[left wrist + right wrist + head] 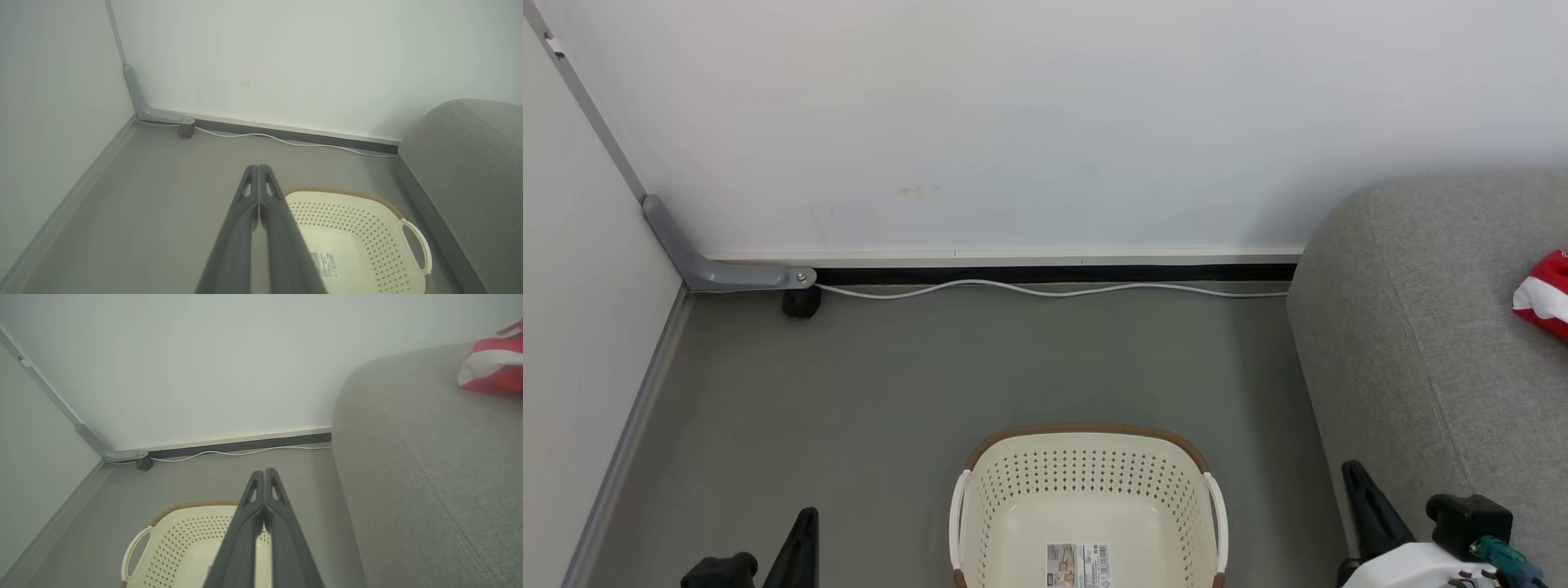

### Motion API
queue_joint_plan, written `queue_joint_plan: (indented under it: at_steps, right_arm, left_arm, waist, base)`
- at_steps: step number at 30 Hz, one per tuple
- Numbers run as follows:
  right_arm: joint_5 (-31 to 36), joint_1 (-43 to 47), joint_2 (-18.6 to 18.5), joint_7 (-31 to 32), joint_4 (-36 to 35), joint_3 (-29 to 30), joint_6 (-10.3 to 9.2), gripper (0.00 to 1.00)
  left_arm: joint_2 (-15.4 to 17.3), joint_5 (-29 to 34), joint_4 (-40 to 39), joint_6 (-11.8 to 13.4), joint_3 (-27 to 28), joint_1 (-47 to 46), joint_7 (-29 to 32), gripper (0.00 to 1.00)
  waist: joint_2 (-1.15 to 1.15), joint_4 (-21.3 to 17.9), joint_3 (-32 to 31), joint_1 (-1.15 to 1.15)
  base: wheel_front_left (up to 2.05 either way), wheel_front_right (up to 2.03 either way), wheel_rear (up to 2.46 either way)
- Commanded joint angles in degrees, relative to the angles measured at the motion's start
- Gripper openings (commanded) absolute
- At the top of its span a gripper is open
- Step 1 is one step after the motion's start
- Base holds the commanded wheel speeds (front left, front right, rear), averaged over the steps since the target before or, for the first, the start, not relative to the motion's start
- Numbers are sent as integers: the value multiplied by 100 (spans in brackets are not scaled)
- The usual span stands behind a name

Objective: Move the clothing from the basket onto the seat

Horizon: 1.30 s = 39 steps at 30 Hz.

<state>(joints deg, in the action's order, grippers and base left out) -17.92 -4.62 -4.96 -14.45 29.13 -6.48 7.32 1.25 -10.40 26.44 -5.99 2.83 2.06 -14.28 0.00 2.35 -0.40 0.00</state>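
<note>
Step in hand, as judged: the closing stage of the transfer. The basket (pixel 1086 469) stands on the floor (pixel 890 367) just beside the seat (pixel 1421 343); its visible interior is bare apart from a barcode sticker (pixel 1078 563); its near end is cut off in the head view.

Red-and-white clothing (pixel 1545 294) lies on the seat, at the far right edge of the head view; whether both garments are there cannot be told.

Left jaws: fully closed, tips touching, holding nothing; positioned over the floor to the left of the basket. Right jaws: likewise closed and empty; positioned between the basket and the seat's edge, well apart from the clothing.

Next move, as judged: verify the basket's hidden end; any further pick requires opening the jaws before descent.
</note>
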Motion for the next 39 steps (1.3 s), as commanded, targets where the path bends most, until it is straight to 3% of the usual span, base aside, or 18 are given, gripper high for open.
queue_joint_plan:
  at_steps: [1,4,9,39]
  right_arm:
    - [-178,-173,-46,52,-136,53,0,0]
    - [-359,-165,-40,105,-178,84,1,0]
    - [-656,-161,-30,185,-235,131,2,0]
    - [-2565,-160,37,719,-596,457,6,0]
  left_arm:
    - [66,-188,-114,-4,51,-146,60,0]
    - [68,-391,-148,-8,59,-157,114,0]
    - [72,-724,-206,-14,55,-170,182,0]
    - [98,-2828,-510,-52,130,-345,703,0]
  waist:
    - [0,-3,-1,3]
    - [0,-9,-10,13]
    - [0,-18,2,1]
    - [0,-80,19,0]
  base:
    - [0,0,0]
    - [0,0,0]
    - [0,0,0]
    - [0,0,0]
